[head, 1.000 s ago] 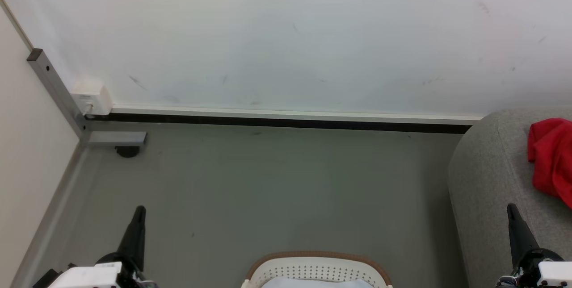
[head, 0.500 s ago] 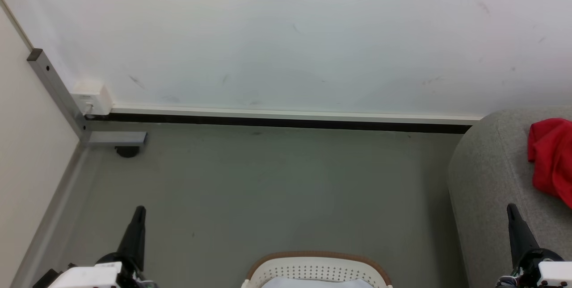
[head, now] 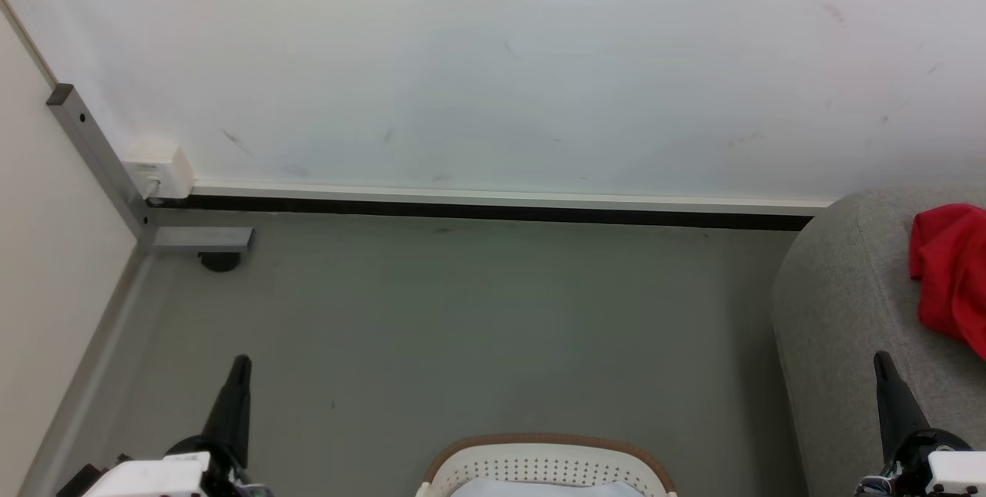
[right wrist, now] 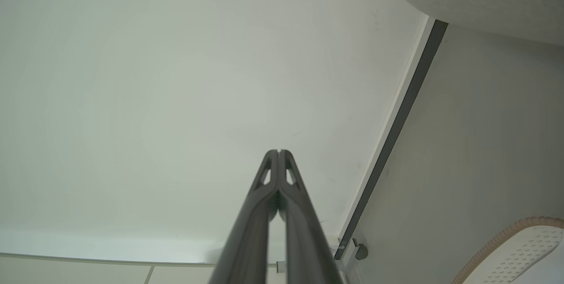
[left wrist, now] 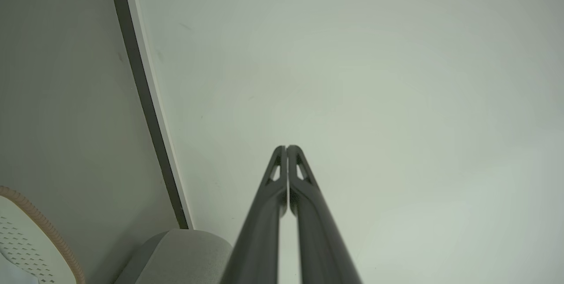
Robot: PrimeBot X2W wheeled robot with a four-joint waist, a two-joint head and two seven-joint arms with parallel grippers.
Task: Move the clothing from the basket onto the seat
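Our left jaws are shut tight on nothing, the fingers meeting at the tips. Our right jaws are the same, with the fingers pressed together. From the head view both sit low at either side, pointing up, the left over the grey floor and the right over the grey seat. Between them, at the bottom edge, we see the basket with some white lining showing inside. The red clothing is lying on the seat at far right, up past our right jaws and not touching them.
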